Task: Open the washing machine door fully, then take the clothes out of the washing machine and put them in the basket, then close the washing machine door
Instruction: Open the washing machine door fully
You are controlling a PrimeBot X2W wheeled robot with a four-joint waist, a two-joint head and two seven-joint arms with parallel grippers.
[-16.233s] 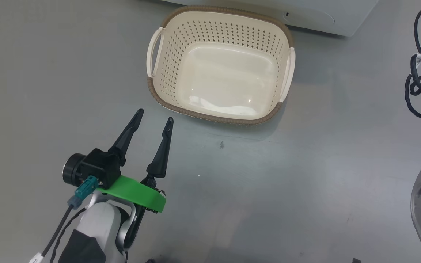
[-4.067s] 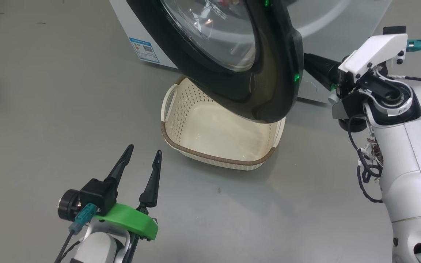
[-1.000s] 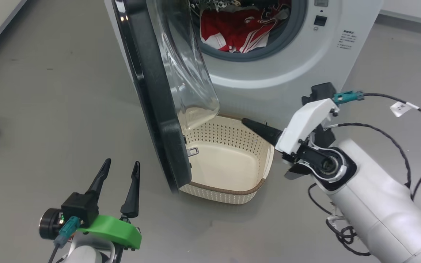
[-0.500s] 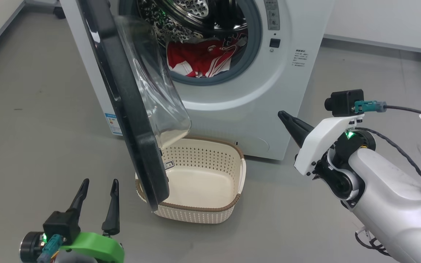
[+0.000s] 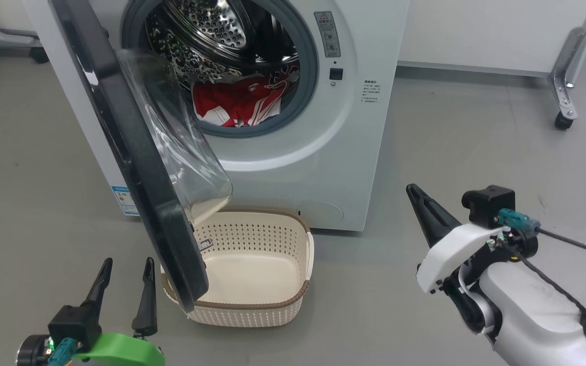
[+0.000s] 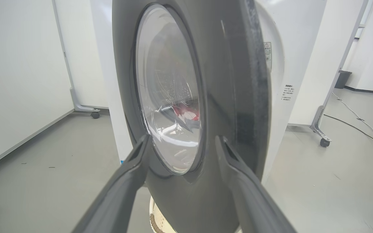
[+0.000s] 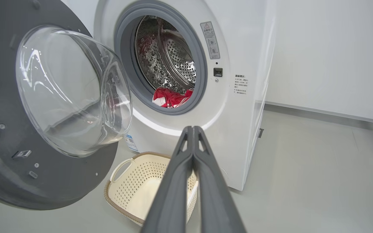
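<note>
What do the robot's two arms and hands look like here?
The left hand has two long dark tapered fingers, a black camera block, a green bracket and a teal plug. The right hand has matching fingers, a white bracket, a black block, a teal connector, a black cable and a glossy white forearm.

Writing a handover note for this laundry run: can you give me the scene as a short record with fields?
washing machine door: swung open, its lower edge over the basket's left side in the head view
clothes: red, lying inside the washing machine
basket: on the floor before the machine, nothing seen in it
left gripper: open, empty, near the door's outer face
right gripper: shut, empty, apart from the machine
</note>
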